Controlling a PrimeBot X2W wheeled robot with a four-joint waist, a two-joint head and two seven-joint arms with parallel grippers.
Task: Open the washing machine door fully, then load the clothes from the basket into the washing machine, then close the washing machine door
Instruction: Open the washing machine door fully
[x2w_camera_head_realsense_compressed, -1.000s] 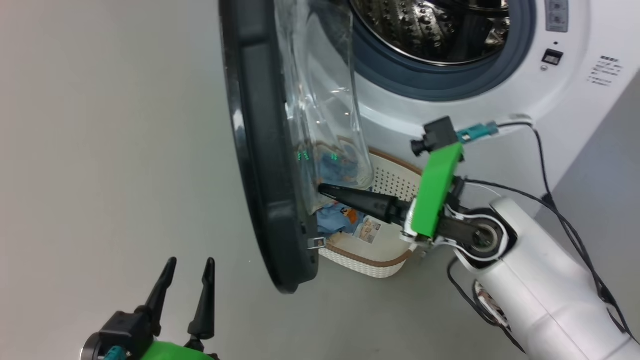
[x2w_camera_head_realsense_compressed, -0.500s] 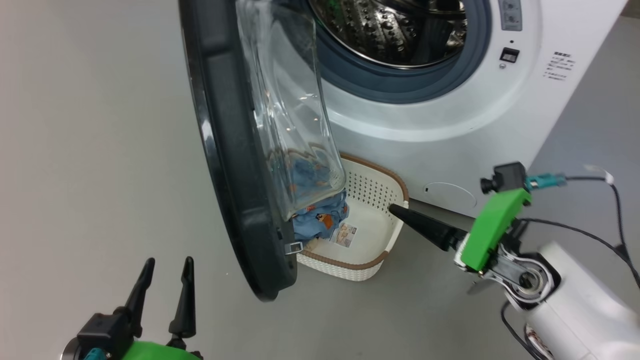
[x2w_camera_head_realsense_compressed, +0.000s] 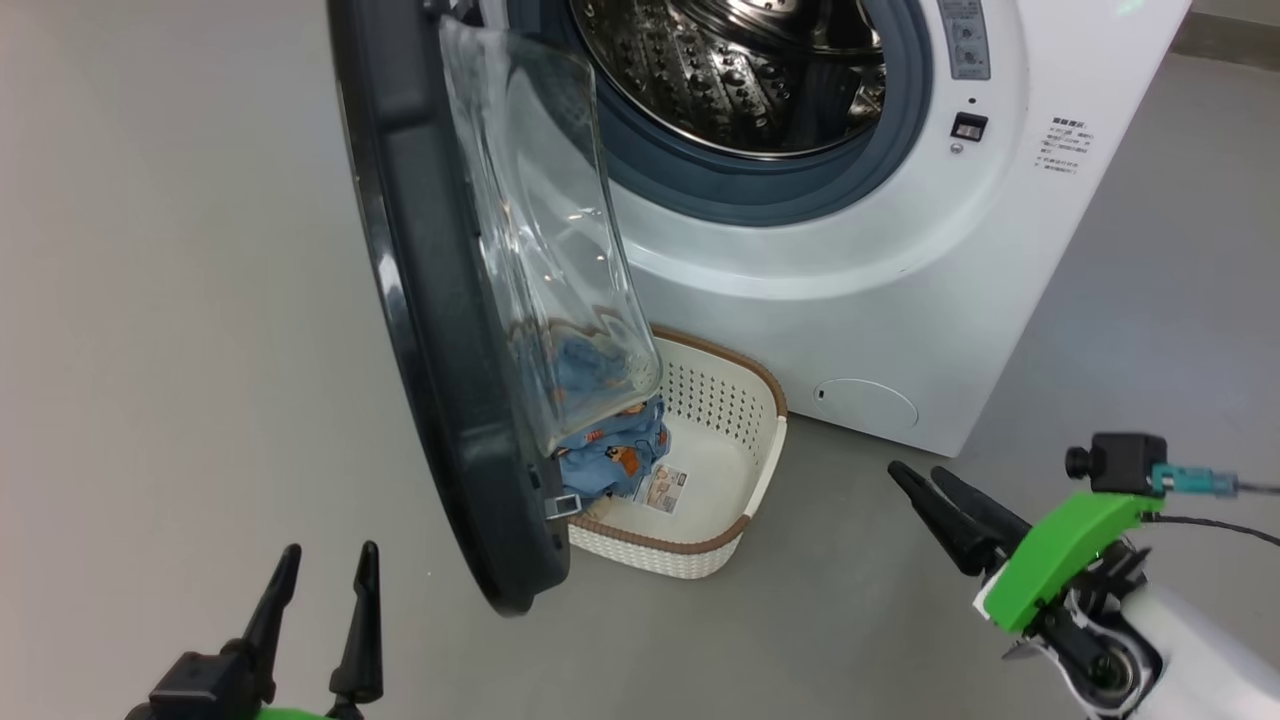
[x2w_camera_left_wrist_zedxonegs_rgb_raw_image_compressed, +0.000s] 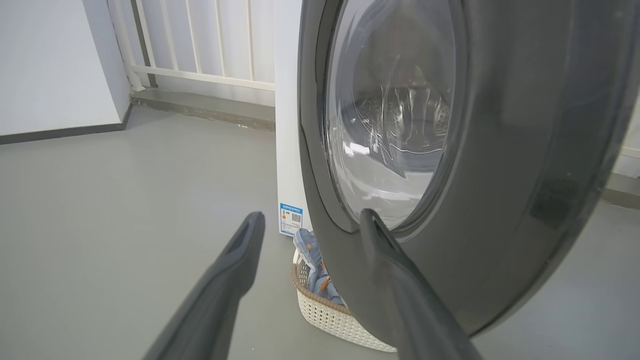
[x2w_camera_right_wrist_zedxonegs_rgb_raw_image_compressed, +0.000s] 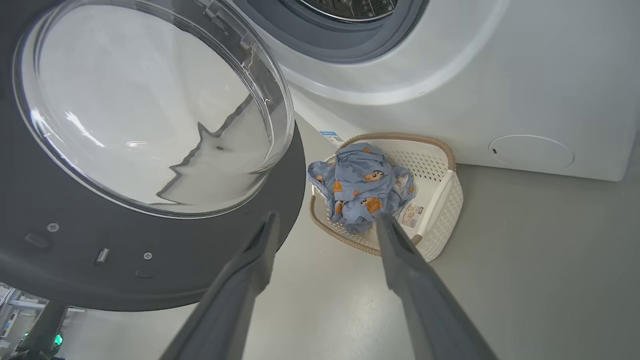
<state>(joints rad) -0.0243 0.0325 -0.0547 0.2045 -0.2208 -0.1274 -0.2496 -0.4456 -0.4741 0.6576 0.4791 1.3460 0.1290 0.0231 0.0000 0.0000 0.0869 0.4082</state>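
Observation:
The white washing machine (x2w_camera_head_realsense_compressed: 900, 290) stands at the upper right with its steel drum (x2w_camera_head_realsense_compressed: 720, 70) exposed. The washing machine door (x2w_camera_head_realsense_compressed: 440, 300) is swung out, seen edge-on, its glass bowl (x2w_camera_head_realsense_compressed: 540, 230) facing the machine. Under the door's lower edge sits the cream basket (x2w_camera_head_realsense_compressed: 650, 548), holding blue bear-print clothes (x2w_camera_head_realsense_compressed: 610, 460). My right gripper (x2w_camera_head_realsense_compressed: 913, 470) hovers open and empty over the floor right of the basket; its own view looks at the clothes (x2w_camera_right_wrist_zedxonegs_rgb_raw_image_compressed: 362, 185) and basket (x2w_camera_right_wrist_zedxonegs_rgb_raw_image_compressed: 445, 200). At lower left, my left gripper (x2w_camera_head_realsense_compressed: 320, 570) is open and empty, facing the door's outer side (x2w_camera_left_wrist_zedxonegs_rgb_raw_image_compressed: 500, 150).
Grey floor (x2w_camera_head_realsense_compressed: 180, 300) spreads wide to the left of the door and in front of the basket. A round service flap (x2w_camera_head_realsense_compressed: 865, 405) is low on the machine's front. A white railing (x2w_camera_left_wrist_zedxonegs_rgb_raw_image_compressed: 200, 45) and wall stand behind. Black cables trail from my right wrist (x2w_camera_head_realsense_compressed: 1210, 525).
My right gripper has drawn back from beside the door's glass, over the basket, to the lower right. The camera has shifted, so the scene sits further left. The left gripper stays open.

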